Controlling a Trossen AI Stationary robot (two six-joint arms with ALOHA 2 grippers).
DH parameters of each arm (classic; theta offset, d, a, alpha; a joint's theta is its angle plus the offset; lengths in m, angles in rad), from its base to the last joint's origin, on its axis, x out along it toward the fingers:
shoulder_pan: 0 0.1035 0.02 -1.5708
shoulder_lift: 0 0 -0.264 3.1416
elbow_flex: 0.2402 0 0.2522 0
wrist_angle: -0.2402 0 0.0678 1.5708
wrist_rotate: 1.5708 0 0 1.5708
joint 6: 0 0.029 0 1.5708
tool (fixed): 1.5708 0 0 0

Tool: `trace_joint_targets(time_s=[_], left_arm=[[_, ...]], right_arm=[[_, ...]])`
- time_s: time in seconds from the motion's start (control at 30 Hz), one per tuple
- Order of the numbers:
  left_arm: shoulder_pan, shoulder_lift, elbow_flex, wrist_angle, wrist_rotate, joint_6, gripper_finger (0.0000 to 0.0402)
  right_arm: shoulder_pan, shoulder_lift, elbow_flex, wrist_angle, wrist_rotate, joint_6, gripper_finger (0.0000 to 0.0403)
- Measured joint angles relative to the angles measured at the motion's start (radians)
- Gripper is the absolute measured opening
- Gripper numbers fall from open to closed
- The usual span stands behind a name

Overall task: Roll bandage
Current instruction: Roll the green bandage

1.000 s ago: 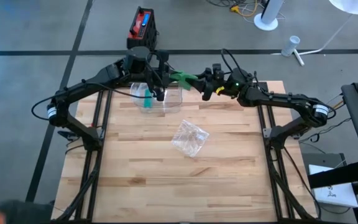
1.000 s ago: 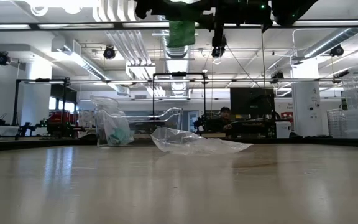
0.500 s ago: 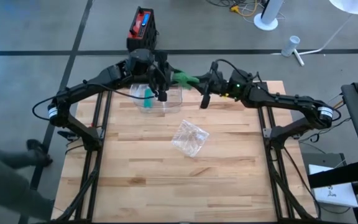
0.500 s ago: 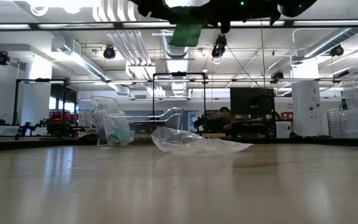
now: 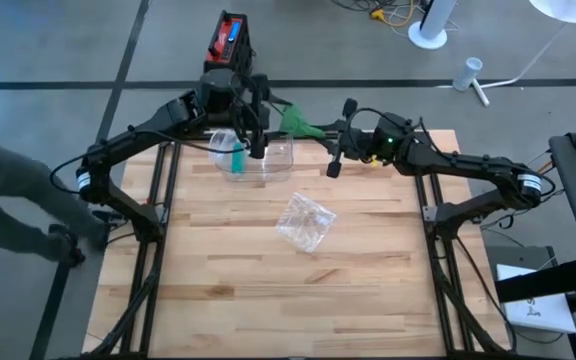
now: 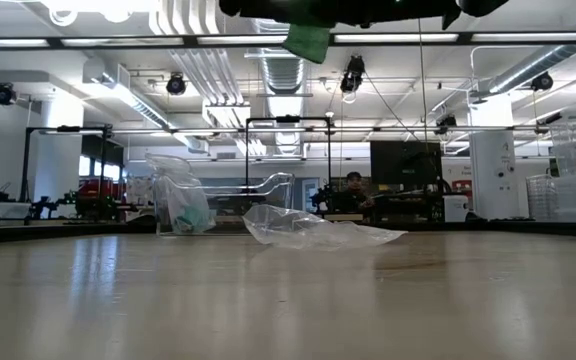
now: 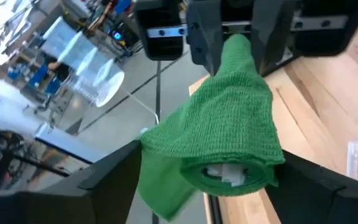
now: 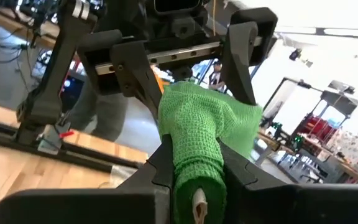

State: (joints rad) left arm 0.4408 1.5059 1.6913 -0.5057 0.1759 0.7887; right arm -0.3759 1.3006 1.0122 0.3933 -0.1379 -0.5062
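A green bandage (image 5: 293, 119), partly rolled, hangs high above the table's far edge between the two arms. It also shows at the top of the low view as a green bandage (image 6: 309, 40). My right gripper (image 8: 197, 171) is shut on the near end of the roll. My left gripper (image 7: 213, 186) is open. Its fingers stand wide on either side of the roll's other end, and a loose flap (image 7: 160, 183) hangs near one of them. Whether they touch the bandage, I cannot tell. My right gripper pinches the rolled end of the bandage (image 8: 194, 158) between its two fingers, which lie along the roll and come about level from the table's right. The bandage is lifted clear and sticks out past the fingertips toward my left gripper, with a loose flap drooping at its far end.
A clear plastic container (image 5: 258, 160) with a teal item inside stands on the table below the grippers. A crumpled clear bag (image 5: 306, 220) lies near the table's middle. A person (image 5: 13, 205) moves beside the table's left edge. The near half of the table (image 5: 288, 300) is bare wood.
My right gripper has rolled about its own line, turning the bandage with it. The bandage has gone from hanging upright to a shorter, tilted shape and sits a little higher. My left gripper's fingers stand wider apart than before. A person has walked in at the table's left.
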Motion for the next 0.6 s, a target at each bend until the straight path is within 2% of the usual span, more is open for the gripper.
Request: trace_joint_targets(time_s=[0.13,0.27,0.33,0.4,0.53,0.6], left_arm=[[-0.009,0.000,-0.018,0.004,-0.007,0.060,0.0302],[-0.025,-0.005,-0.014,0.027,-0.096,0.078,0.0291],[-0.031,-0.010,-0.014,0.023,-0.106,0.082,0.0285],[-0.038,-0.010,-0.014,0.019,-0.084,0.085,0.0280],[-0.054,0.000,-0.014,0.020,0.025,0.086,0.0272],[-0.057,0.010,-0.015,0.027,0.034,0.069,0.0268]], right_arm=[[0.000,-0.001,-0.002,-0.030,0.031,0.021,0.0054],[-0.004,-0.003,-0.006,-0.080,0.065,0.031,0.0054],[-0.004,-0.007,-0.006,-0.089,0.064,0.033,0.0052],[-0.003,-0.012,-0.005,-0.080,0.060,0.037,0.0052],[-0.004,-0.013,-0.005,-0.085,0.062,0.030,0.0052],[-0.003,-0.018,-0.005,-0.079,0.054,0.016,0.0052]])
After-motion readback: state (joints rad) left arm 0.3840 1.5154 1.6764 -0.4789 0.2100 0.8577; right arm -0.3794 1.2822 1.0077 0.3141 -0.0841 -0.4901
